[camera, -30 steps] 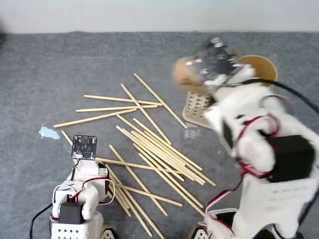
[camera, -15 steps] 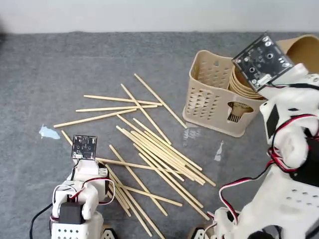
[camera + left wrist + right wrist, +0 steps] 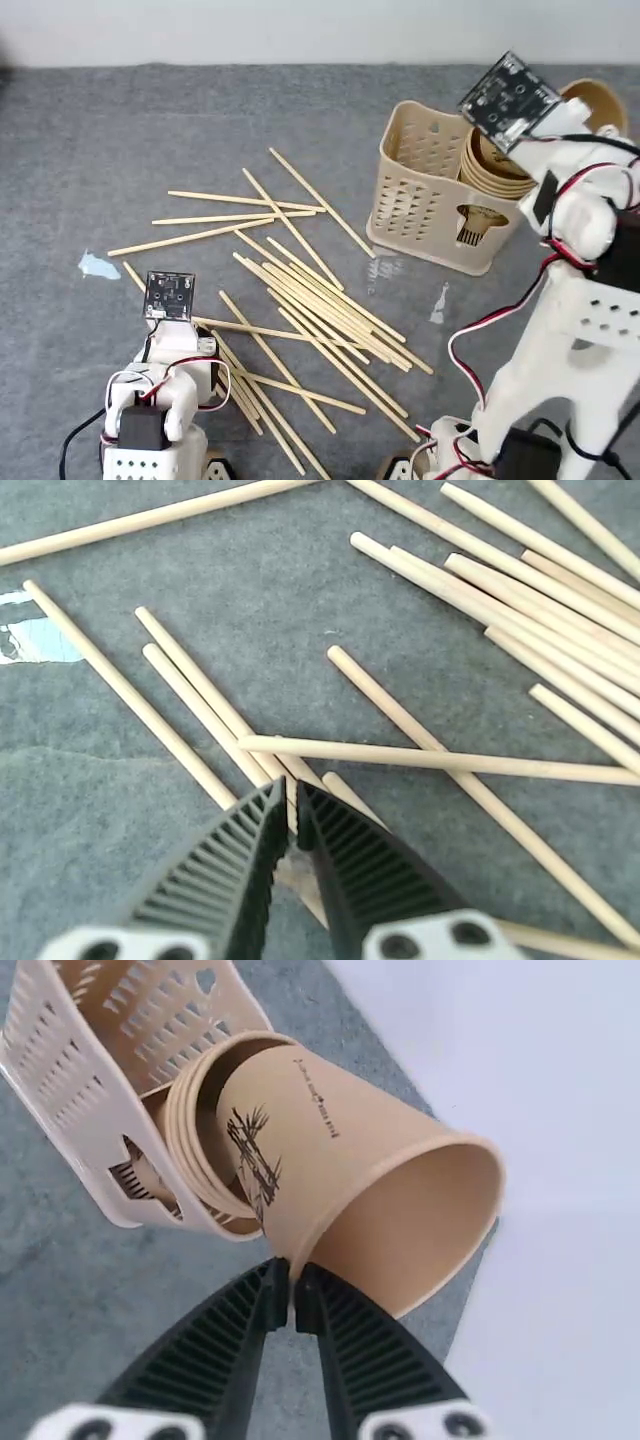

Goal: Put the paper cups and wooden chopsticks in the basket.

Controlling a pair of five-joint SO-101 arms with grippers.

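A grey, felt-like table (image 3: 200, 120) runs to a pale wall at its far edge, with a broad stretch of open mat at far left. The beige plastic basket (image 3: 415, 205), slotted and round-cornered, stands upright at far right. The right gripper (image 3: 290, 1275) is clamped on the rim of a tan paper cup (image 3: 350, 1170). The cup is tilted, with its base nested in the stacked cups (image 3: 495, 170) inside the basket. Thin, round wooden chopsticks (image 3: 310, 290) lie scattered and crossing mid-table, outside the basket, one tip just beside its corner. The left gripper (image 3: 290, 800), jaws closed on nothing, hangs over their near-left end. A small blue scrap (image 3: 98, 266) lies at left.
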